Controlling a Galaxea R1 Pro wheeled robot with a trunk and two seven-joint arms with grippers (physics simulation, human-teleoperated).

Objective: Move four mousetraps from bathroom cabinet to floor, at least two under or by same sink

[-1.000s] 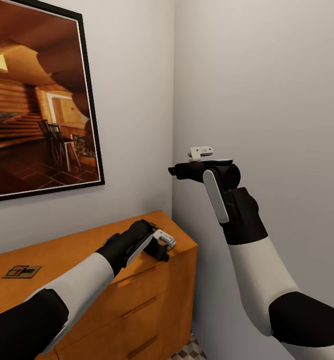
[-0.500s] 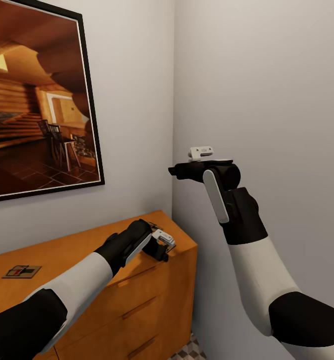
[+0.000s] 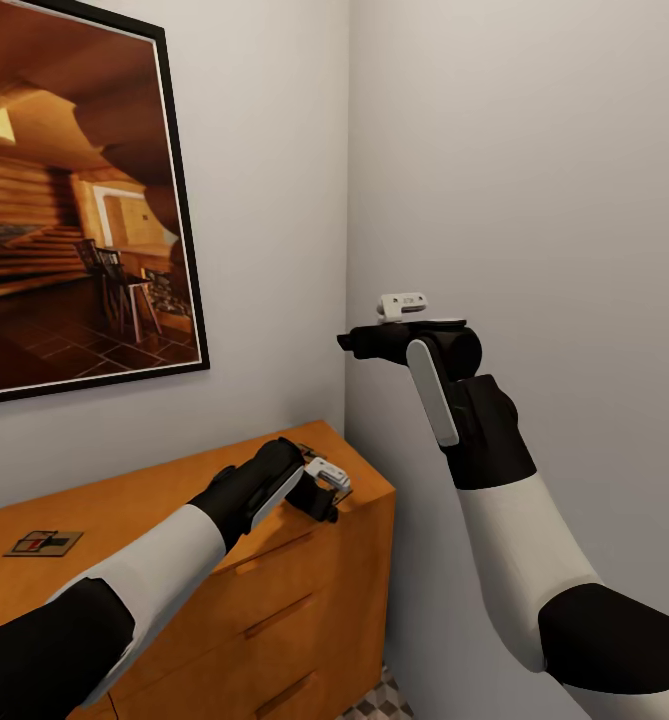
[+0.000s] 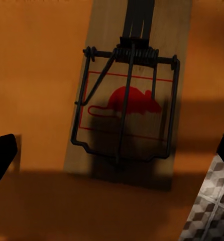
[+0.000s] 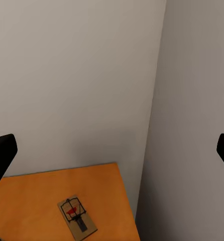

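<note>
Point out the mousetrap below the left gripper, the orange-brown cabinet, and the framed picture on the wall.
Small brown wooden mousetrap with dark metal wire [image 4: 126, 108]: left wrist view, on the red mouse print.
Orange-brown wooden cabinet [image 3: 164, 500]: head view, on its bare top.
Black-framed picture of a wooden interior [image 3: 74, 200]: head view, on the canvas.

I see a mousetrap [image 4: 126, 100] of pale matt wood with dark wire metal and a red printed mouse. Under it the cabinet [image 3: 304, 590] top is smooth orange-brown wood with a satin sheen. The walls [image 3: 534, 180] look matt.
</note>
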